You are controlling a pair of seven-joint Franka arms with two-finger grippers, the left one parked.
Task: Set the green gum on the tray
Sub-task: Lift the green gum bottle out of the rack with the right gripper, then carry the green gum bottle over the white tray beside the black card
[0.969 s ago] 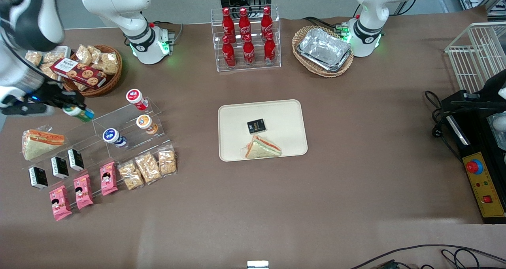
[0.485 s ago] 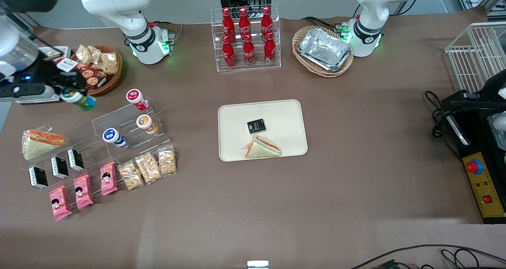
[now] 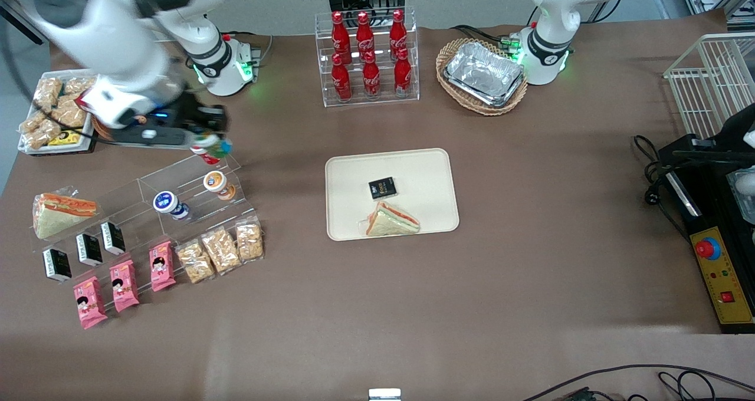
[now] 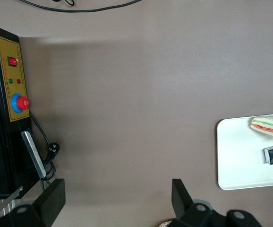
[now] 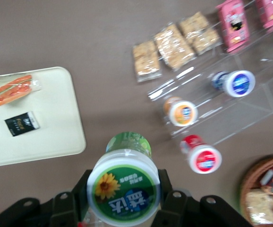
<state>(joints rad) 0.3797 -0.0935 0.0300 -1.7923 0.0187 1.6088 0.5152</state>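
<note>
My right gripper (image 3: 211,143) is shut on the green gum (image 3: 216,145), a small jar with a green body and a white lid with a green-rimmed label. It holds the jar in the air above the top step of the clear display stand (image 3: 189,183), over the red-lidded jar (image 3: 206,156). In the right wrist view the green gum (image 5: 124,187) sits between the black fingers (image 5: 168,194), lid toward the camera. The cream tray (image 3: 424,171) lies in the middle of the table, toward the parked arm from the gripper, with a black packet (image 3: 382,188) and a sandwich (image 3: 392,220) on it. The tray also shows in the right wrist view (image 5: 56,127).
The stand also holds an orange jar (image 3: 217,183) and a blue-lidded jar (image 3: 168,203). Snack bags (image 3: 221,249), pink packs (image 3: 124,283), black boxes (image 3: 88,249) and a sandwich (image 3: 59,212) lie nearer the camera. A cola rack (image 3: 367,56) and a foil-tray basket (image 3: 482,74) stand farther back.
My gripper has carried the green gum from the working arm's end of the table toward the tray. It is now over the stand's top step.
</note>
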